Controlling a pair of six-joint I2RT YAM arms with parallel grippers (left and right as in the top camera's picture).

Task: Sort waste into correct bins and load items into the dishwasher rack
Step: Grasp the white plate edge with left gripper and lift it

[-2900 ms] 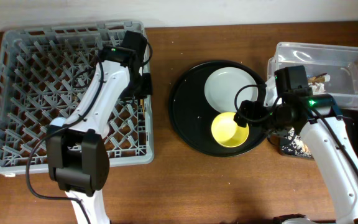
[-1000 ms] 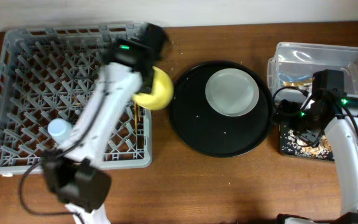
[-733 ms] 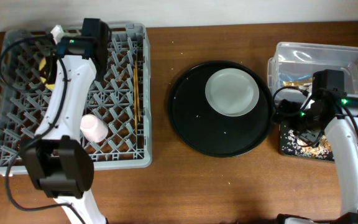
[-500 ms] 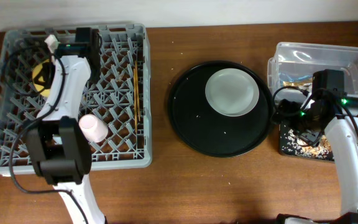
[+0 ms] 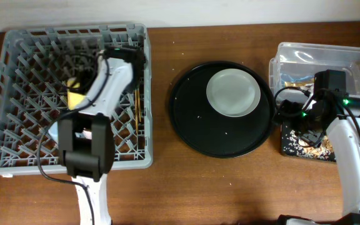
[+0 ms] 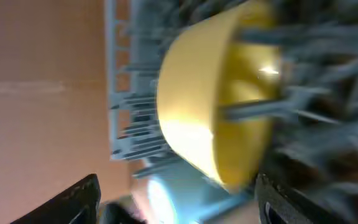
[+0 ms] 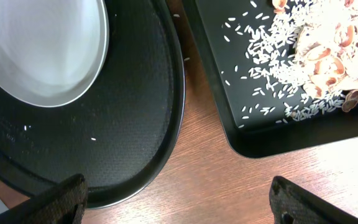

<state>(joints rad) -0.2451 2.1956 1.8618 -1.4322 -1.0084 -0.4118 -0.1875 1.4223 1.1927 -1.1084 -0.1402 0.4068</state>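
At left, the yellow bowl (image 5: 75,97) has left the round tray (image 5: 186,128) and now sits among the dishwasher rack (image 5: 17,125) pegs, with the left pincer (image 6: 178,190) spread apart. At centre, the plate (image 5: 232,92) is yet to load. The right pincer (image 7: 178,185) gapes empty.

We saw a brown wooden table (image 5: 217,187) carrying four things directly on its top: the grey dishwasher rack (image 5: 130,159) at the left, a round black tray (image 5: 192,119) near the middle, the clear tub (image 5: 355,56) at the right, and the black rectangular tray (image 5: 289,145) just beside that tub.
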